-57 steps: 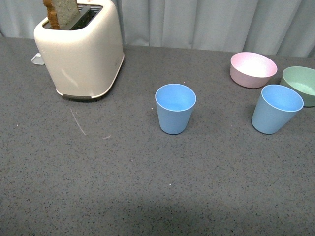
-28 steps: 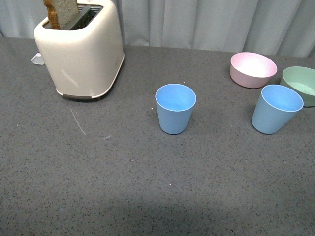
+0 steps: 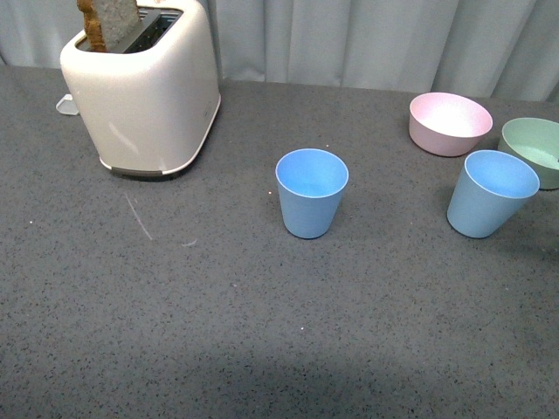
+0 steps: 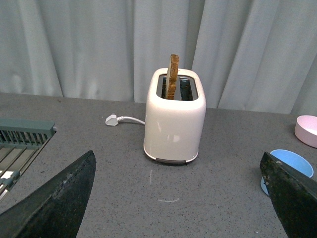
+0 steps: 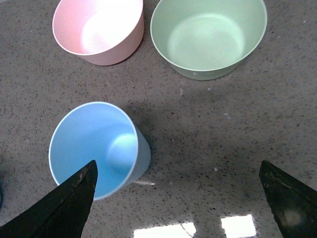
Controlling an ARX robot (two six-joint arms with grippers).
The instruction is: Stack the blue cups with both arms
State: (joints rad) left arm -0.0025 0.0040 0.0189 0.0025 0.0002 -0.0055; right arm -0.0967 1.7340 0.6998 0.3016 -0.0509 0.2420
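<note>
Two light blue cups stand upright on the grey table. One cup (image 3: 311, 193) is at the middle; the other cup (image 3: 490, 193) is at the right, in front of the bowls. Neither arm shows in the front view. My left gripper (image 4: 178, 198) is open and empty, facing the toaster, with the middle cup (image 4: 292, 168) partly behind one finger. My right gripper (image 5: 178, 198) is open and empty above the table, with the right cup (image 5: 96, 148) by one fingertip, apart from it.
A cream toaster (image 3: 144, 92) with a toast slice (image 3: 109, 22) stands at the back left; its white plug (image 4: 113, 120) lies beside it. A pink bowl (image 3: 449, 122) and a pale green bowl (image 3: 534, 148) sit at the back right. A grey rack (image 4: 22, 141) shows in the left wrist view.
</note>
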